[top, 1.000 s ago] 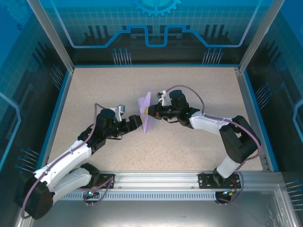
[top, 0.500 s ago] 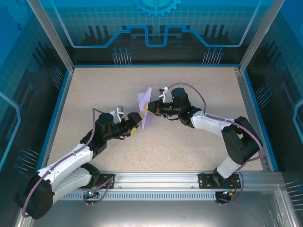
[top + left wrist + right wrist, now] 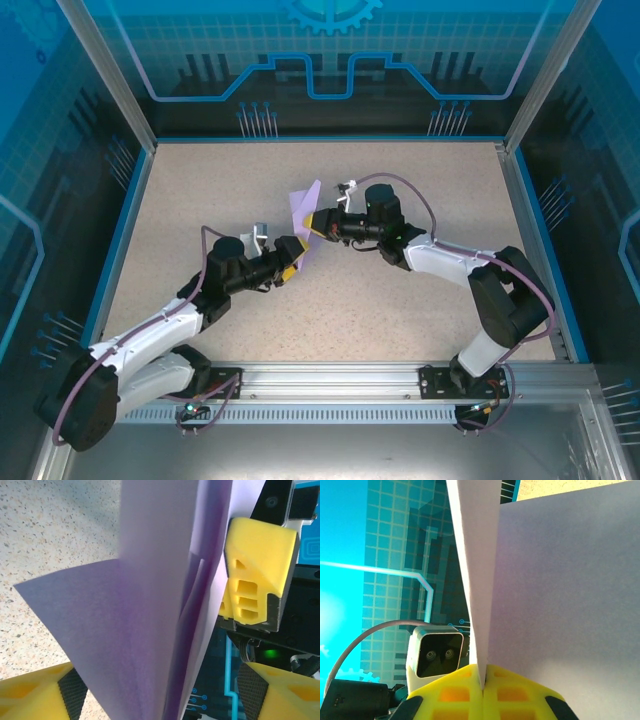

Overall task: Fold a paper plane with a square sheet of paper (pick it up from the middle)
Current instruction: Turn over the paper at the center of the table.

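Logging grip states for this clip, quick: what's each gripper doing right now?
Left gripper: open, jaws either side of the purple paper, not clamping.
Right gripper: closed on the purple paper.

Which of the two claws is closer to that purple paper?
Right: the right claw is shut on the folded purple paper; the left claw is open, straddling its lower edge without gripping.

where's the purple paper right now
Top view: the purple paper is held up mid-table, pinched in the right gripper, with the open left gripper straddling its near edge.
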### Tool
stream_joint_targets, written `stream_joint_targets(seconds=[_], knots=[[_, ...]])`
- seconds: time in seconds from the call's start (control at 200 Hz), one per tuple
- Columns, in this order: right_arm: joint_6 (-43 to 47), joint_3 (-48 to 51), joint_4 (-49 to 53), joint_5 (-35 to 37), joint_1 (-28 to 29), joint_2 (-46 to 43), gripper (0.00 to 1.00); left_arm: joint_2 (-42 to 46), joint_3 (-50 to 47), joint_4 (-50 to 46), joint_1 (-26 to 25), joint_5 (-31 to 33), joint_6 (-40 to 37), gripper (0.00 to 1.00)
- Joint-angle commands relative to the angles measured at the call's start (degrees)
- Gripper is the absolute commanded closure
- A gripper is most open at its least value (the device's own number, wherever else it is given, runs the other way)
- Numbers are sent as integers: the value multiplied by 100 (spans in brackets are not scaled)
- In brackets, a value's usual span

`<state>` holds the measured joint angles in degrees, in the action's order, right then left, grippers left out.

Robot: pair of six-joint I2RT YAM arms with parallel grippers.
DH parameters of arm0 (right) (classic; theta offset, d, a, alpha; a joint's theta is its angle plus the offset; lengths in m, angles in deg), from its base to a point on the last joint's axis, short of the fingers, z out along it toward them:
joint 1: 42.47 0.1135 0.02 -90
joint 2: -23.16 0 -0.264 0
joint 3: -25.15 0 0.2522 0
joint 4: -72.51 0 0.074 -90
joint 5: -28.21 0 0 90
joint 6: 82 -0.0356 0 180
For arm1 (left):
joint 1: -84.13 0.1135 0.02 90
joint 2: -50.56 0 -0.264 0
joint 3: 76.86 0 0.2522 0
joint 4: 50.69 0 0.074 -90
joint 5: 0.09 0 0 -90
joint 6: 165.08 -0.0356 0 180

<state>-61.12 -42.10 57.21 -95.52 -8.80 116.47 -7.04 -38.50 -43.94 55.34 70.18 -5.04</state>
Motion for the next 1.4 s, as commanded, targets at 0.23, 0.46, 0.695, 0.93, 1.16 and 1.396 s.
stream_joint_targets(seconds=[0.23,0.46,0.695,0.93,1.16,1.396], knots=[[-99,163,-289,-168,-69,-176,100,15,347,20,-3,-99,-338,45],[-153,247,-366,-172,-84,-183,100,-41,463,-186,23,-154,-558,56],[-189,278,-417,-187,-104,-169,100,-23,517,-460,27,-172,-794,67],[-183,278,-382,-211,-103,-166,100,-27,545,-585,42,-181,-966,82],[-119,252,-285,-206,-115,-134,99,-84,623,-712,76,-251,-1108,90],[30,190,-59,-238,-192,-128,82,-34,752,-986,160,-268,-1320,93]])
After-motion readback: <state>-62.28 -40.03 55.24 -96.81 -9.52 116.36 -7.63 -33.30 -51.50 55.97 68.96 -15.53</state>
